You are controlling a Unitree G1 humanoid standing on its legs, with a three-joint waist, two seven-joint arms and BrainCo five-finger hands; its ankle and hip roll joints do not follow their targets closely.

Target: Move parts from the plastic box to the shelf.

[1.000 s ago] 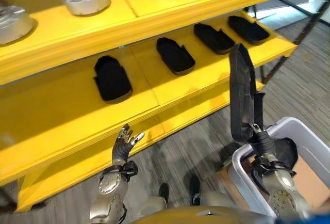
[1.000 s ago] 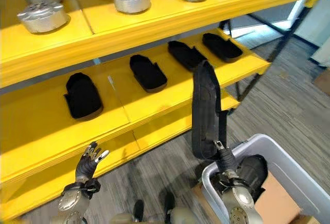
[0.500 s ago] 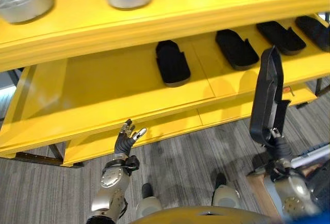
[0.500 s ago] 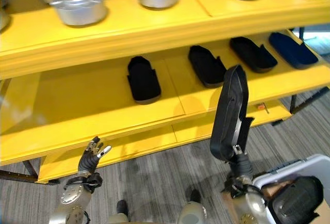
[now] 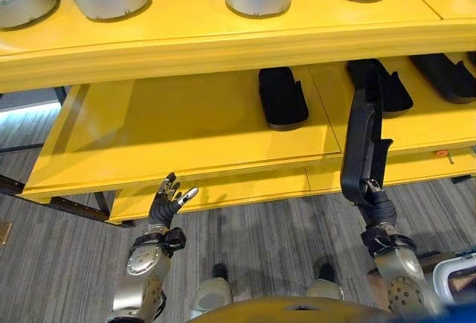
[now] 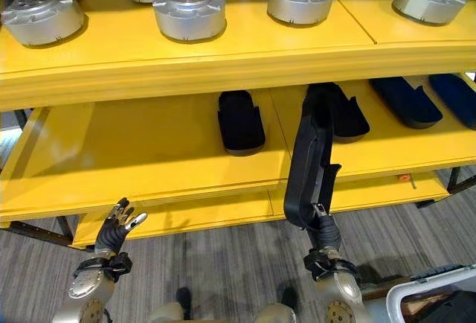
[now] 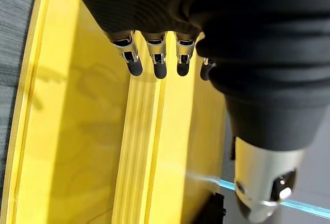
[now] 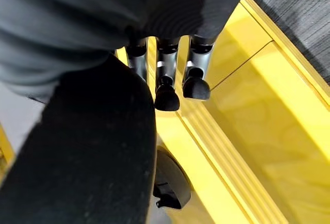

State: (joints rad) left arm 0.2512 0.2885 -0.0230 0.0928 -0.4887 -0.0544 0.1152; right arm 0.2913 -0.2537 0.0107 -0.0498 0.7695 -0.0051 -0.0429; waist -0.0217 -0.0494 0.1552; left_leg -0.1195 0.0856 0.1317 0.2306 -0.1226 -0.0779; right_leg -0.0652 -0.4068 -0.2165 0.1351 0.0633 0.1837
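Moved level since the earlier frame, right hand (image 6: 326, 242) grips upright black part (image 6: 307, 165) before yellow shelf (image 6: 141, 148); left hand (image 6: 115, 225) spread.

The yellow shelf (image 6: 149, 152) carries round metal parts (image 6: 190, 12) on its upper tier and black parts (image 6: 240, 120) on its lower tier.

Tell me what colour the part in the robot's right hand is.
Black: the part in the right hand shows best in the right eye view.

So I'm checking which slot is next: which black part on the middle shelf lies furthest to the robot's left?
The black part lying alone, with bare yellow middle shelf to its left; the other black parts lie to its right.
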